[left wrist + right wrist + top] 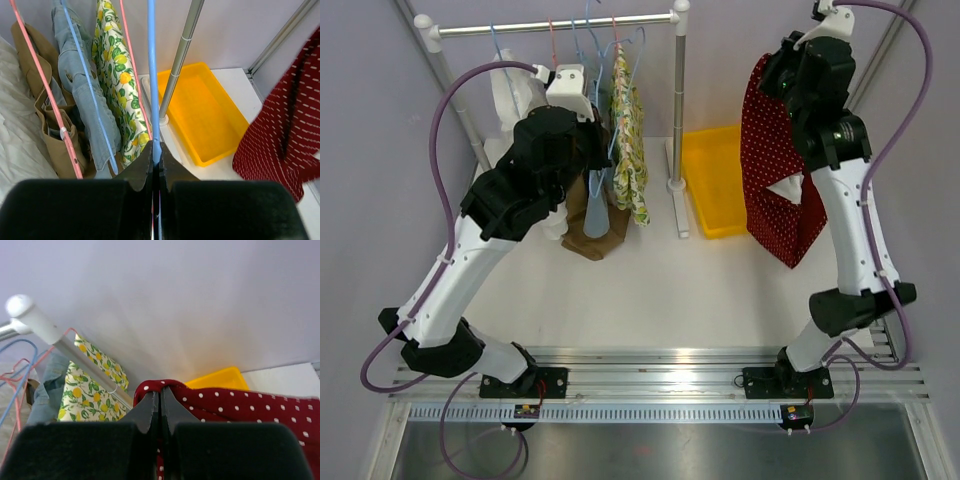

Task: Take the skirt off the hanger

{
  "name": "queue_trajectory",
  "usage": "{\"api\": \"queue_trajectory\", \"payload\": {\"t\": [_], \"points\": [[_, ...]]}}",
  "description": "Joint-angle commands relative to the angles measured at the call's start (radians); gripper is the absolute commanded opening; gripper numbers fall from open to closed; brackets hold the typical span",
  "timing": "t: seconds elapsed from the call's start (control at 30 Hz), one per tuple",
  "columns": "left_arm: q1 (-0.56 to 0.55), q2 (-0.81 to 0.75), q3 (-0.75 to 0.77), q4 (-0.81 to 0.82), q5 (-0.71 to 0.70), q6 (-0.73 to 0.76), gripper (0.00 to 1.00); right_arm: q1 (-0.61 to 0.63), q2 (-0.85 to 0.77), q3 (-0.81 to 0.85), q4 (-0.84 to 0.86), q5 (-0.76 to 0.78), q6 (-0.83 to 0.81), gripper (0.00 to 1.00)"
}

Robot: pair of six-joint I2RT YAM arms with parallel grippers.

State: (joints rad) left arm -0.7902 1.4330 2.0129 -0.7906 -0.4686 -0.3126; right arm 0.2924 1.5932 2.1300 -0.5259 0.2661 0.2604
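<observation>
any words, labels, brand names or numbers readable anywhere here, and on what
None can be read.
The red dotted skirt, the lemon-print garment, the yellow bin and the blue hanger show no text.
The small boards at the arm bases may bear markings, but too small to read.
</observation>
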Motion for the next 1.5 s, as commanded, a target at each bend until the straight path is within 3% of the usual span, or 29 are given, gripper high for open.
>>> {"api": "queue_trajectory", "payload": {"t": [0.0, 0.13, 0.27, 0.37, 0.4, 0.43, 0.47, 0.5, 0.63, 0.8, 0.9, 1.1, 1.3, 1.33, 1.37, 1.47], "points": [[-0.004, 0.010, 0.007, 0.093, -0.022, 0.000, 0.00, -0.039, 0.143, 0.132, -0.013, -0.174, 0.025, 0.00], [-0.004, 0.026, 0.017, 0.105, -0.053, 0.020, 0.00, -0.055, 0.284, 0.272, -0.034, -0.211, 0.034, 0.00], [-0.004, 0.050, 0.027, 0.097, -0.064, 0.040, 0.00, -0.079, 0.356, 0.291, -0.002, -0.232, 0.054, 0.00], [-0.003, 0.078, 0.030, 0.102, -0.076, 0.053, 0.00, -0.094, 0.320, 0.113, 0.077, -0.208, 0.083, 0.00], [-0.001, 0.086, 0.036, 0.103, -0.076, 0.055, 0.00, -0.102, 0.307, -0.018, 0.096, -0.206, 0.108, 0.00], [-0.001, 0.108, 0.055, 0.099, -0.077, 0.056, 0.00, -0.107, 0.297, -0.077, 0.107, -0.200, 0.123, 0.10], [0.000, 0.119, 0.067, 0.096, -0.074, 0.058, 0.00, -0.111, 0.288, -0.181, 0.103, -0.176, 0.137, 0.82], [-0.001, 0.135, 0.081, 0.093, -0.071, 0.058, 0.00, -0.111, 0.289, -0.224, 0.089, -0.166, 0.155, 0.99], [0.009, 0.228, 0.170, 0.068, -0.061, 0.058, 0.00, -0.113, 0.258, -0.459, 0.052, -0.174, 0.218, 1.00], [0.080, 0.354, 0.332, 0.054, -0.007, 0.038, 0.00, -0.111, 0.045, -0.879, 0.254, -0.358, 0.312, 0.99], [0.131, 0.441, 0.400, 0.082, 0.065, -0.002, 0.00, -0.104, -0.073, -1.007, 0.285, -0.413, 0.338, 0.99], [0.158, 0.547, 0.432, 0.142, 0.162, -0.062, 0.00, -0.091, -0.285, -1.154, 0.262, -0.421, 0.313, 1.00], [0.111, 0.498, 0.307, 0.177, 0.186, -0.086, 0.01, -0.091, -0.360, -1.184, 0.218, -0.416, 0.287, 1.00], [0.102, 0.471, 0.285, 0.179, 0.188, -0.086, 0.07, -0.091, -0.361, -1.184, 0.211, -0.418, 0.289, 1.00], [0.089, 0.457, 0.256, 0.169, 0.177, -0.082, 0.24, -0.091, -0.369, -1.187, 0.205, -0.421, 0.295, 0.99], [0.077, 0.391, 0.201, 0.149, 0.154, -0.080, 0.52, -0.088, -0.397, -1.200, 0.201, -0.432, 0.303, 0.99]]}}
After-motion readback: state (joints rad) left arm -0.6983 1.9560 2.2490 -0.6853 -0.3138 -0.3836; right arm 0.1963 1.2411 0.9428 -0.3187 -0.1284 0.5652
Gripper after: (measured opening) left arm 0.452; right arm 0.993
